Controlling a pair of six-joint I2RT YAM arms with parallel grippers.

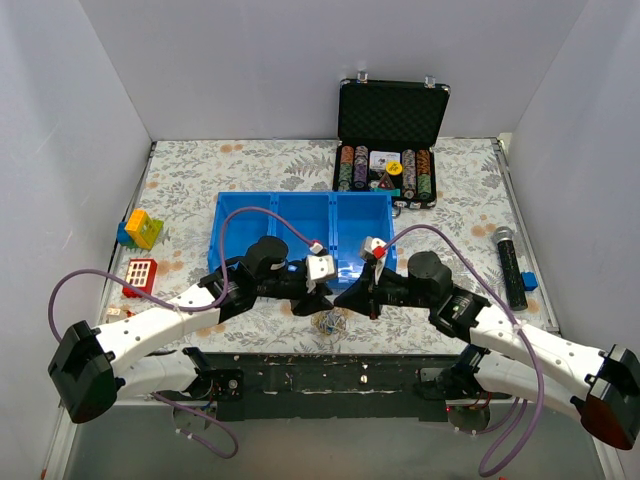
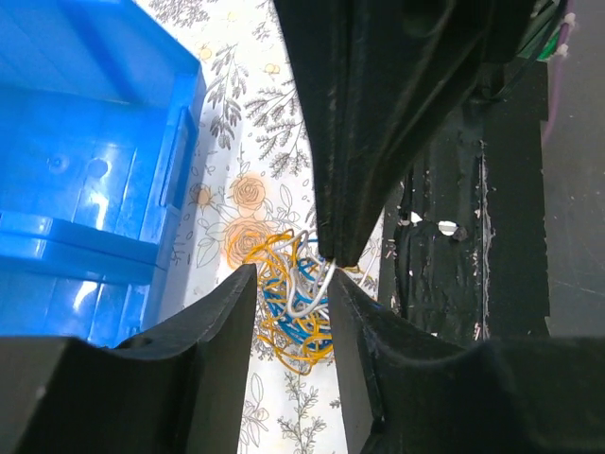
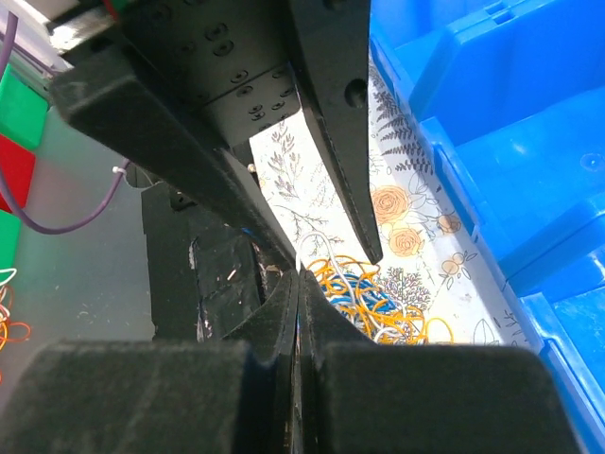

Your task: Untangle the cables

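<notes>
White walls closed in a floral-print tabletop [image 1: 200, 170], with a blue three-bay bin [image 1: 350, 215] at its middle and an open poker-chip case [image 1: 392, 115] at about one o'clock from it. The cables [image 1: 327, 322], a small knot of yellow, bluish and whitish wire, lay at six o'clock from the bin, near the front edge between my two arms.

My right pincer [image 3: 299, 284] was clenched, and in the left wrist view its tip looked to be pinching one whitish strand rising from the knot. My left pincer [image 2: 291, 284] was released, its fingers spread to either side of that strand, above the ball, with no contact that I could see.

I judged this the opening of the teasing-out: one strand caught, the knot otherwise whole. The next move called for my left to close on the strand and my right to release it. It had to go gently, or the knot would tighten or lift as a lump.
</notes>
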